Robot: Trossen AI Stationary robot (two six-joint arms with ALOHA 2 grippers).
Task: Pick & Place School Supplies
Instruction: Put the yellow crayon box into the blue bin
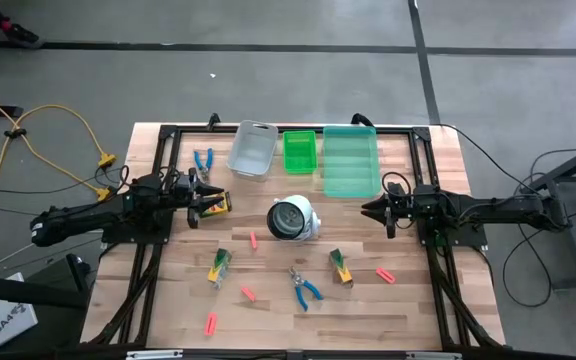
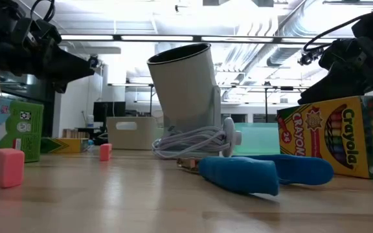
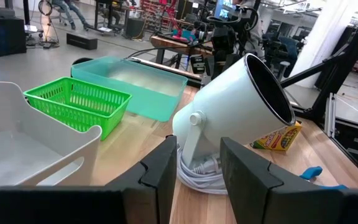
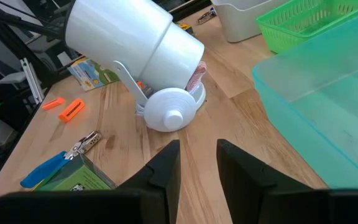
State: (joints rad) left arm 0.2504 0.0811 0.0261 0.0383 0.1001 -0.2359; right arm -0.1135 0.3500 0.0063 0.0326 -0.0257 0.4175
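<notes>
Left gripper point(image 1: 196, 198) parted, empty; crayon box point(image 1: 218, 204) just beside. Right gripper point(image 1: 383, 213) parted, empty. Risk: fingertips nudge box sideways, missing grasp.

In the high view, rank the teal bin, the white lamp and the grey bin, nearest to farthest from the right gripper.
From the right gripper:
1. Teal bin, just behind it at the table's back.
2. White lamp, toward the table's middle.
3. Grey bin, back edge, beyond the green bin.

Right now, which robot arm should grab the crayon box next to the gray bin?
Probably the left. The left gripper hangs right by that crayon box, fingers apart and empty. The right gripper is across the table, past the white lamp.
</notes>
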